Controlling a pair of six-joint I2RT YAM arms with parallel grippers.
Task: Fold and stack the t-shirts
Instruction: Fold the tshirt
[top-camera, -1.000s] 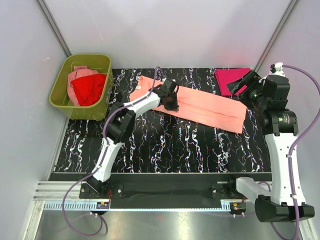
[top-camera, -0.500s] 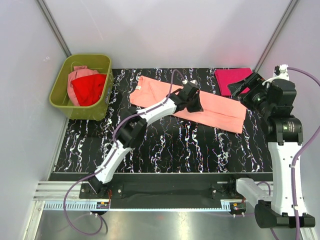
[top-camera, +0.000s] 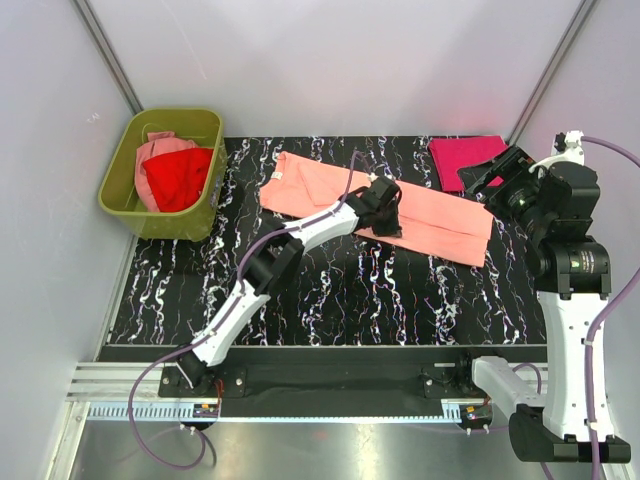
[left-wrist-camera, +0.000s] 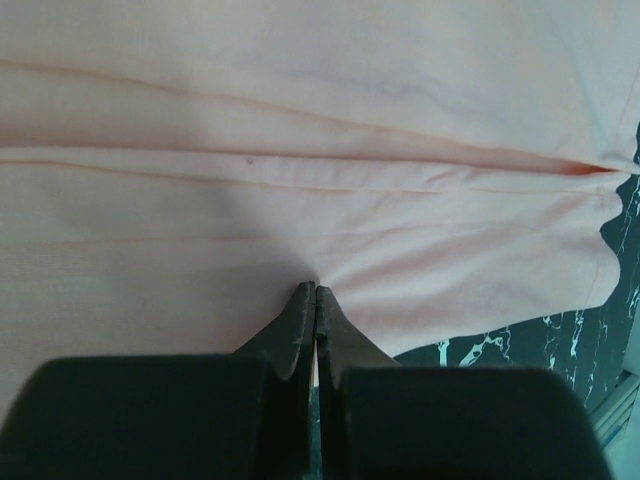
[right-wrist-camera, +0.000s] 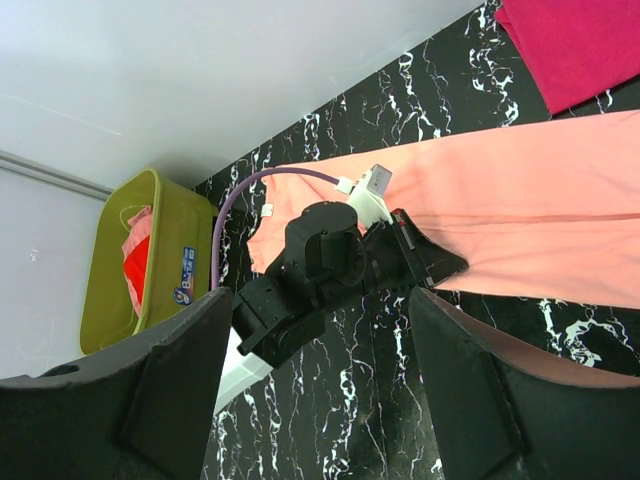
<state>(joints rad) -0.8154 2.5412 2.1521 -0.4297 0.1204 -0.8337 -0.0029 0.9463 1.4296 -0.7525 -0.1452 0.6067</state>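
Your left pincer (top-camera: 388, 218) is closed, jaws pressed flat together. The tips sit at the near edge of the salmon t-shirt (top-camera: 320, 190), about mid-length. In the left wrist view the cloth puckers right at the tips, so it reads as a pinch on that edge.

Far left: the olive-green bin (top-camera: 120, 190) sits on the far left corner of the surface (top-camera: 330, 300). The dusty pink t-shirt (top-camera: 160, 150) is crumpled in the bin at the far left. The red t-shirt (top-camera: 178, 177) is bunched against it, on the near right. Both are unfolded.

Centre: the salmon t-shirt is folded into a long strip and lies flat on the far half of the surface. It slants from far left to nearer right. A small white tag (top-camera: 277, 177) shows at its left end, and long creases run along the strip. Your left arm (top-camera: 300, 232) reaches in from the near left and crosses the strip's near edge.

Right: the magenta t-shirt (top-camera: 455, 155) is a folded rectangle flat in the far right corner. It sits just beside the right end of the salmon strip, with a thin gap of dark surface between them.

Your right pincer (top-camera: 487, 172) hangs above the near right part of the magenta t-shirt. Its jaws are spread wide with nothing between them. It touches no cloth.
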